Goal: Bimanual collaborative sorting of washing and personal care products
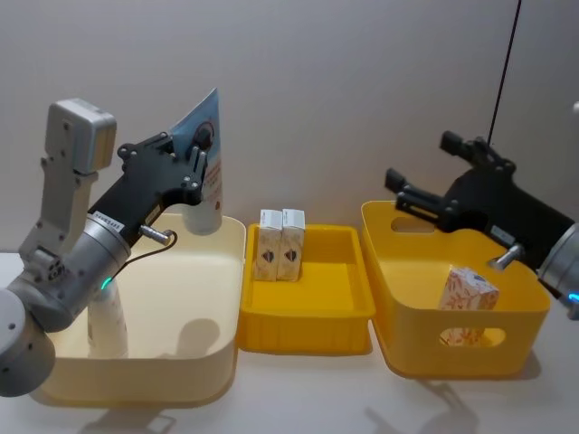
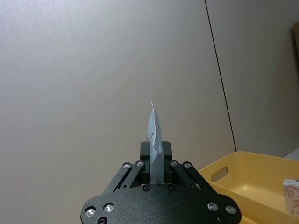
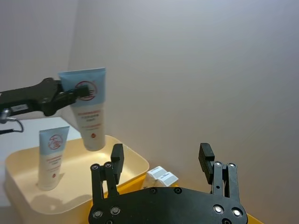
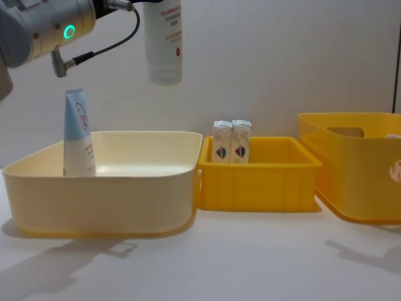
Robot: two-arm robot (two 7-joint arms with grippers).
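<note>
The blue-and-white tube (image 1: pixel 206 194) is hanging cap-down over the cream bin (image 1: pixel 136 380), and the left gripper (image 1: pixel 201 145) is pinching its flat end tight. It should be going straight down, standing the tube near the other tube (image 1: pixel 107 330) before letting go. The right gripper (image 1: pixel 398 192) is hovering open over the big yellow bin (image 1: pixel 470 353).

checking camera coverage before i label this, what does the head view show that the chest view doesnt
Head view: the left claw pinching the held tube near its crimped end, the right claw open over the far rim of the tall yellow bin, and a patterned carton inside it.
Chest view: side on, the held tube's cap end hanging well above the rim of the cream bin.
Both: the standing tube in the cream bin and two white cartons upright in the yellow tray.
</note>
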